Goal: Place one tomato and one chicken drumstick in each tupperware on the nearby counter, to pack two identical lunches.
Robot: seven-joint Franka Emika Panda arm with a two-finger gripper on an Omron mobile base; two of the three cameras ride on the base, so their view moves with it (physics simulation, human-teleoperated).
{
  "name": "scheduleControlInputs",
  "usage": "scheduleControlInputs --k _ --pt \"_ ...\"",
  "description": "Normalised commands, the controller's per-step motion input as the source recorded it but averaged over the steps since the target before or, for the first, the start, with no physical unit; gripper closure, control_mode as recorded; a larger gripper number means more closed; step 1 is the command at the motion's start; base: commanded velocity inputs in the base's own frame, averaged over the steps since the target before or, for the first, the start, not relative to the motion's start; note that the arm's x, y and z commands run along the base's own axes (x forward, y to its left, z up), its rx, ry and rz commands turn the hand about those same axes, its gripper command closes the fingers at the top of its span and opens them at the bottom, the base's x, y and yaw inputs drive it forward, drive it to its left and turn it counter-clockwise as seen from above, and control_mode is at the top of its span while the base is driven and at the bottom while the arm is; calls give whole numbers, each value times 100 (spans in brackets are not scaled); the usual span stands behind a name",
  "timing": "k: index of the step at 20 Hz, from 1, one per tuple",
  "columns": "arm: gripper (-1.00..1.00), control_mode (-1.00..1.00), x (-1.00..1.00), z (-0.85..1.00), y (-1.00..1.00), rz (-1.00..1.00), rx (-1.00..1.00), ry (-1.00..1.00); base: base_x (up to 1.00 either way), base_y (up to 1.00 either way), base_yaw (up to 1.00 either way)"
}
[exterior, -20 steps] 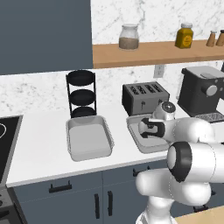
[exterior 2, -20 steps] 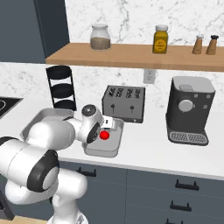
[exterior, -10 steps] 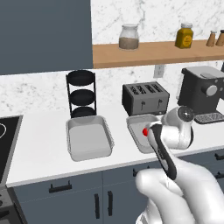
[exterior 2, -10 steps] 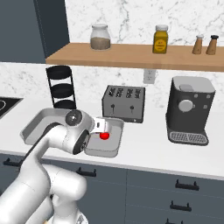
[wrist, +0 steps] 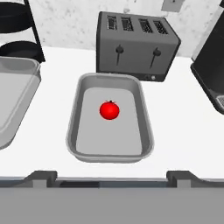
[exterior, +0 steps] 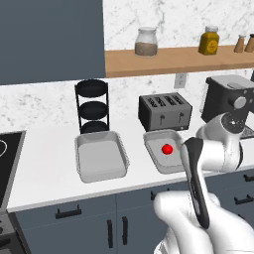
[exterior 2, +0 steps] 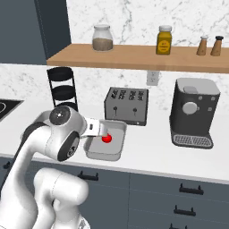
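Hand view looks down on the white counter (wrist: pixel 183 131), where a light-grey tupperware (wrist: pixel 144 127) holds one red tomato (wrist: pixel 109 110) near its middle. Just behind that tray stands a dark grey four-slot toaster (wrist: pixel 138 46), and a second, bare tupperware (wrist: pixel 19 94) lies to the left, well apart from the first. The tool (wrist: pixel 111 178) hangs released above the tray with the tomato, its fingertips (wrist: pixel 41 176) spread wide with nothing between them.

From the left base view, the counter runs over dark blue-grey drawers (exterior: pixel 94 221) with black bar handles. A black three-tier stand (exterior: pixel 93 106) sits behind the bare tray, and a black coffee machine (exterior: pixel 229 101) stands right of the toaster. Behind is a marbled white wall with a wooden shelf (exterior: pixel 178 60) carrying a glass jar (exterior: pixel 147 41), an amber jar (exterior: pixel 209 39) and two shakers (exterior: pixel 245 43).
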Motion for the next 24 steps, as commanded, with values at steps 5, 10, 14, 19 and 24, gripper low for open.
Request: scheduleControlInputs --k 5,10,14,19,24 --pt "-100 -100 -64 12 16 0 -4 10 0 0 0" --pt "-100 100 0 0 0 0 0 0 -93 -25 -5" --pt "-100 100 0 0 0 0 0 0 -83 -96 -23" --pt "-100 100 0 0 0 0 0 0 -42 -100 -29" --pt "-100 100 0 0 0 0 0 0 -15 -100 -29"
